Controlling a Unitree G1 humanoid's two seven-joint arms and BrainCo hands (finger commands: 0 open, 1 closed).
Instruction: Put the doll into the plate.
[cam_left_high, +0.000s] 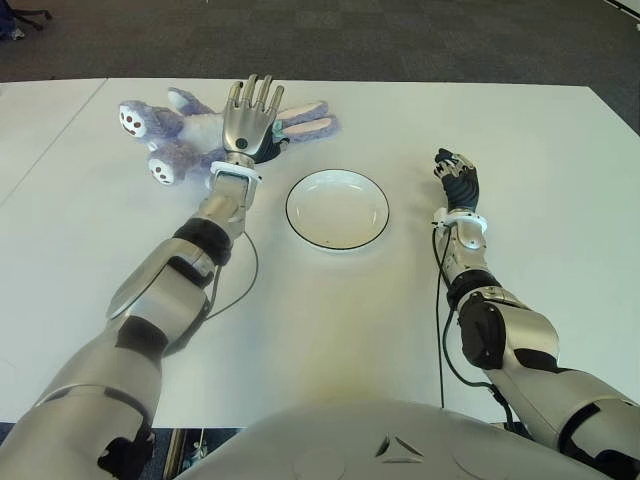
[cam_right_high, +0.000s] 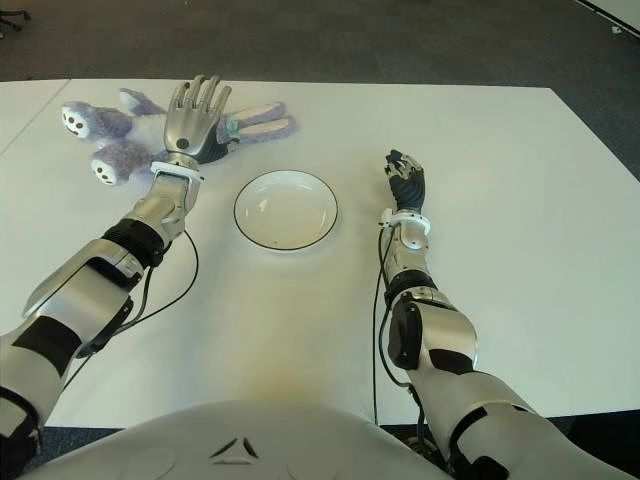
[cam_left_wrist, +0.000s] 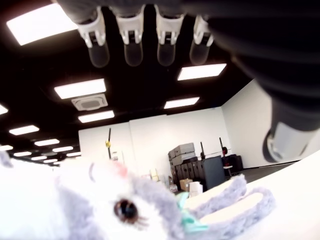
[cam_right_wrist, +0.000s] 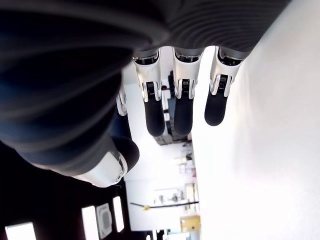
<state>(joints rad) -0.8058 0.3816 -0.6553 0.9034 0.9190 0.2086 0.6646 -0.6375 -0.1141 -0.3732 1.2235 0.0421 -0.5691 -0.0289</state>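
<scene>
Purple-and-white plush doll (cam_left_high: 170, 135) lying near the table's (cam_left_high: 330, 320) far left edge, left hand (cam_left_high: 249, 118) hovering over it with fingers spread, gripping nothing, empty white plate (cam_left_high: 337, 209) mid-table, right hand (cam_left_high: 458, 178) beside the plate's right, fingers loosely bent, empty.

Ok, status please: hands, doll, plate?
Left hand open, fingers spread over the doll, no grasp. Right hand idle, right of plate. Plate empty, path clear.
</scene>
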